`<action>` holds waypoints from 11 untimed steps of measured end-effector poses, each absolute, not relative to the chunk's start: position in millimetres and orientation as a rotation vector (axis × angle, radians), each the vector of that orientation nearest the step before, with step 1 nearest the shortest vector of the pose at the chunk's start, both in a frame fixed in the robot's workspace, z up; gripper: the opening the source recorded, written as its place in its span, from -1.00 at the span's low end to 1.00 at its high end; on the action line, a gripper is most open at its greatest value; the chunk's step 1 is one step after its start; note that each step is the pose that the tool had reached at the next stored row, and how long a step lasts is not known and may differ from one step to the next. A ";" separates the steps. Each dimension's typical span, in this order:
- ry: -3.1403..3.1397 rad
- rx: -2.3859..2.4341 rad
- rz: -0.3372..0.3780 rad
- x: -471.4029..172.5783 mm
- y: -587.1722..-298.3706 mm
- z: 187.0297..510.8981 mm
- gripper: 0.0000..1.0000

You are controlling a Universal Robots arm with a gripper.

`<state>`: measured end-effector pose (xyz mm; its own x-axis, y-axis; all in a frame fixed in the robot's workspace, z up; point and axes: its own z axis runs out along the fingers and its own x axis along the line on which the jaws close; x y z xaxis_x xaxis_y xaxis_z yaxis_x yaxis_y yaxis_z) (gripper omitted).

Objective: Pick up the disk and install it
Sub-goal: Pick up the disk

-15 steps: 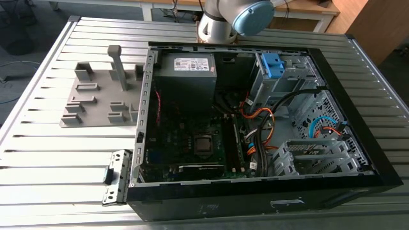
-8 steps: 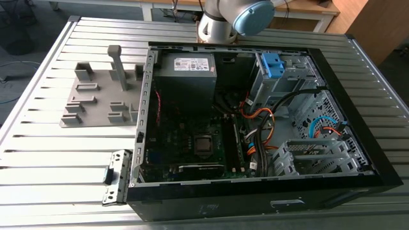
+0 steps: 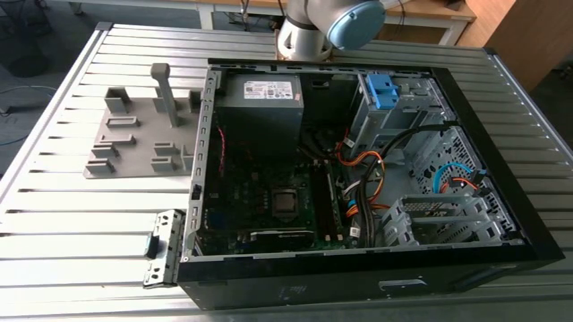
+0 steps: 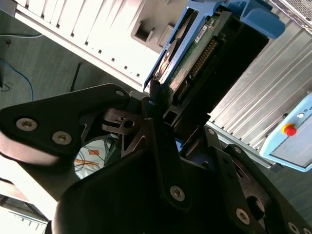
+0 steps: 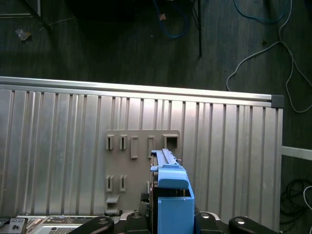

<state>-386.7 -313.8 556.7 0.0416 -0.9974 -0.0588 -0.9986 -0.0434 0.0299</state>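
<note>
Disk (image 4: pixel 195 58), a flat hard drive in blue plastic carrier frame, sits clamped in my black claw (image 4: pixel 163 105) above the ribbed metal desk (image 5: pixel 58 126). Pick-up looks done; installing calls for squaring it to the bay of the open black computer case (image 3: pixel 358 282).

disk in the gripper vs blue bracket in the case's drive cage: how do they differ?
The disk is clamped in the gripper, away from the PC case; the blue bracket sits in the case's drive cage.
The disk's frame carries a drive, green circuit board showing; the blue bracket shows plastic alone.
Shared: the same blue plastic.
</note>
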 end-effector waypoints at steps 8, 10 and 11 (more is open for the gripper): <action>2.159 -2.253 0.098 -386.7 -318.1 556.6 -0.27; 2.159 -2.253 0.098 -386.7 -319.1 556.7 -0.27; 2.159 -2.253 0.098 -386.7 -319.7 556.7 -0.27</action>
